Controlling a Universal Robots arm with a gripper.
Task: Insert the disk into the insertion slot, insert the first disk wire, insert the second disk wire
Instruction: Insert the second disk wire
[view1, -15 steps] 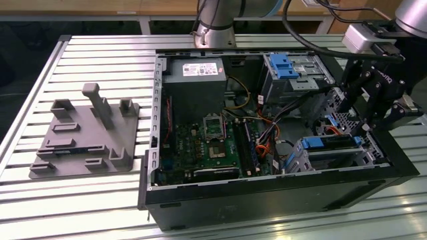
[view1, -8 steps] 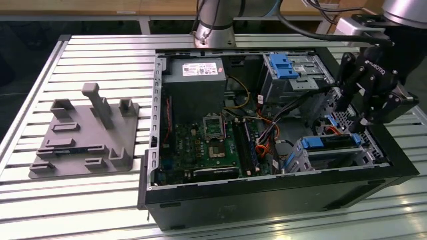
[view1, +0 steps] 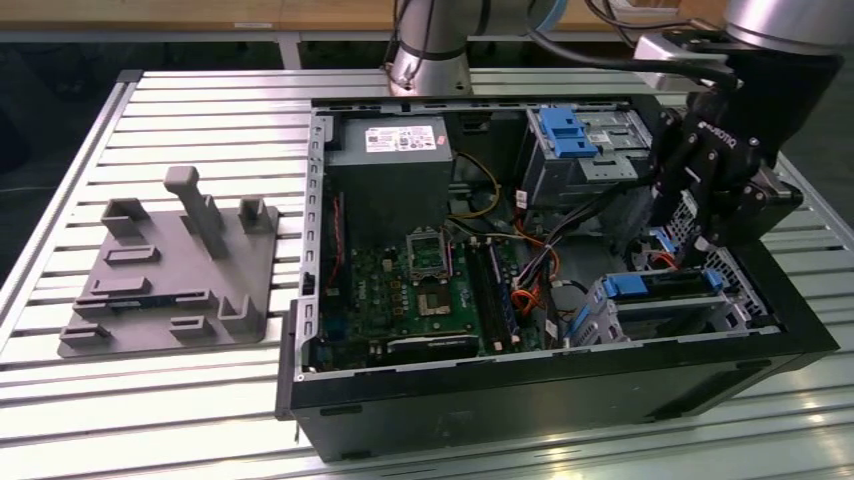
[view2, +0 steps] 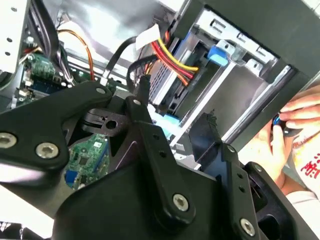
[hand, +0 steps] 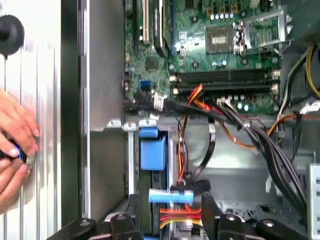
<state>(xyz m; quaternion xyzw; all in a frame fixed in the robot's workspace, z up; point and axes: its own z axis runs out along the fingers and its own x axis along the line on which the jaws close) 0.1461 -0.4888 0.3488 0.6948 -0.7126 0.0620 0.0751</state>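
Out on the exterior view's left, a grey fixture plate (view1: 160, 270) lies on the slatted table (view1: 200, 110). In the middle, the open computer case (view1: 534, 385) shows us its green motherboard (view1: 414, 290). Over on the right, the claw (view1: 694, 235) hangs low inside the case, just above the disk (view1: 663, 287), which is seated in the slot (view1: 667, 318). In the first wrist view a pale blue plug (hand: 170, 196) sits right at the claw; the claw is open, not clenching it. A person's hand (hand: 15, 145) is outside the case wall.
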